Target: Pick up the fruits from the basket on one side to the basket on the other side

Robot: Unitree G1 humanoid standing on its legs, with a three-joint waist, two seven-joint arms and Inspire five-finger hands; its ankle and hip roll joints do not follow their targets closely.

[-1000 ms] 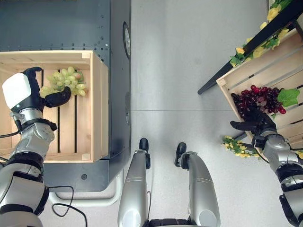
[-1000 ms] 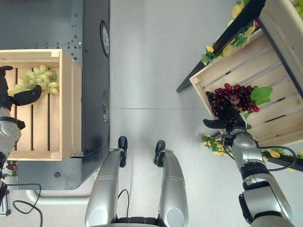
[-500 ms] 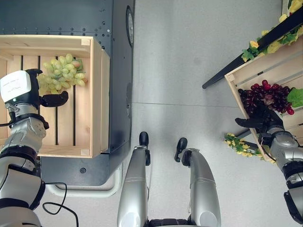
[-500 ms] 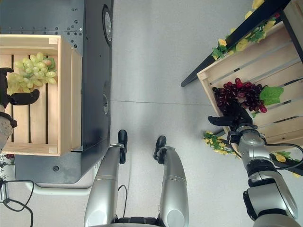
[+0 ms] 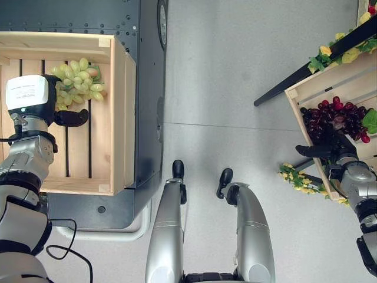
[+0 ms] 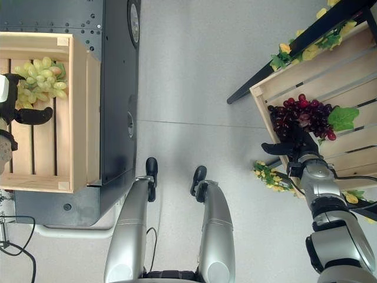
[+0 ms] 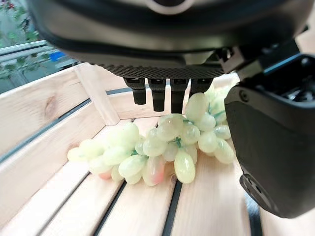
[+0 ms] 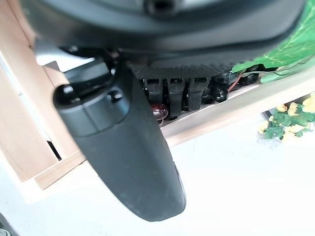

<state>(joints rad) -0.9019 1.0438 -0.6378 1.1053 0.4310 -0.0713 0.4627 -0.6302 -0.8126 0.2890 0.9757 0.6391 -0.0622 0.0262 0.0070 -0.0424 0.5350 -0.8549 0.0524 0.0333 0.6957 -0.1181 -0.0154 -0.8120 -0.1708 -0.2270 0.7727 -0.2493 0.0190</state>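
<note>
Lying on the slats: green grapes [image 5: 78, 79] rest in the far part of the left crate [image 5: 118, 118], which sits on the dark counter [image 5: 148, 88].
Left robot hand [image 5: 36, 107]: it hangs inside that crate, just on the near side of the green bunch; the thumb sticks out toward the crate's inner wall and the fingers [image 7: 160, 93] reach straight toward the fruit.
Left robot hand, state: released, holding nothing. In the left wrist view the fingertips stand above the bunch; contact cannot be told.
Dark grapes [image 6: 303, 116]: a bunch with a green leaf [image 6: 343, 117] lies in the tilted right crate [image 6: 283, 82], near its lower wall.
Right robot hand [image 6: 297, 147]: it is at the near edge of the dark bunch, thumb spread out to the side over the crate's rim.
Right robot hand, state: the right wrist view shows the fingers [image 8: 177, 93] lying against the dark berries, but whether they curl round the bunch cannot be told.
Yellow flowers [image 5: 297, 180]: a sprig lies on the floor [image 5: 230, 88] beside the right crate; more sit along its upper side.
Change from a second ago: the left robot hand has come down beside the green bunch, which still lies free on the slats. The right robot hand stays at the dark bunch in the same pose; the whole view has shifted.
</note>
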